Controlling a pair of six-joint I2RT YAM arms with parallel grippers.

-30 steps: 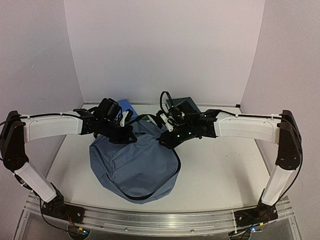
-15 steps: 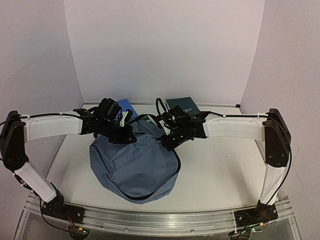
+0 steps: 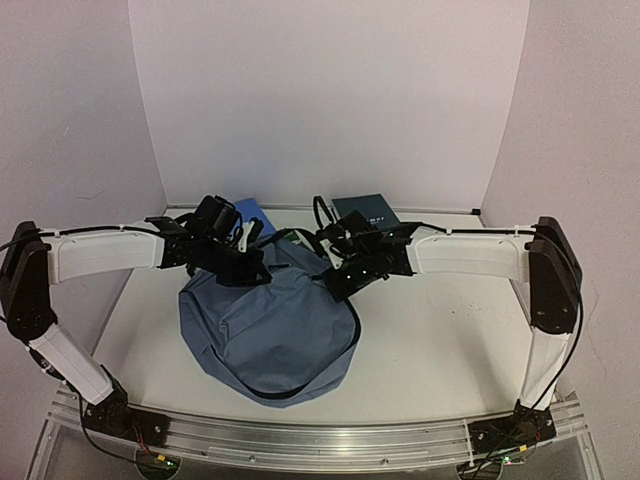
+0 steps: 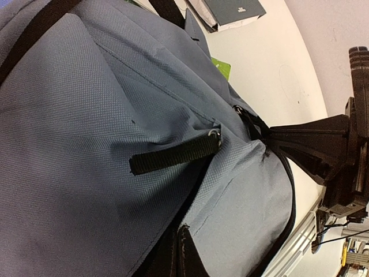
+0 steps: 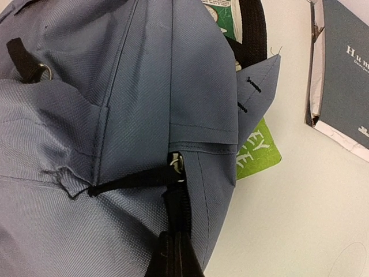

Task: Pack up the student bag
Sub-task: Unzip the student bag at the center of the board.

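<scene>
The student bag (image 3: 270, 325), a soft slate-blue backpack, lies in the middle of the table. My left gripper (image 3: 255, 270) sits at its upper left; in the left wrist view its jaws (image 4: 183, 254) are shut, pinching the bag's fabric (image 4: 115, 86) beside a dark seam. A short black strap (image 4: 173, 156) lies across the cloth above them. My right gripper (image 3: 335, 285) is at the bag's upper right edge. Seen from the right wrist, its jaws (image 5: 176, 257) are shut on the black zipper line just below the slider (image 5: 176, 161), whose black pull (image 5: 130, 180) stretches left.
A dark grey book (image 3: 365, 210) lies at the back right, close to the bag's top (image 5: 346, 69). A blue book (image 3: 250, 212) lies behind the left gripper. A green-covered item (image 5: 256, 153) pokes out from under the bag. White walls close in the back and sides.
My right gripper moved left onto the bag's upper right edge and closed on the zipper line. The left gripper and the bag stayed where they were.
</scene>
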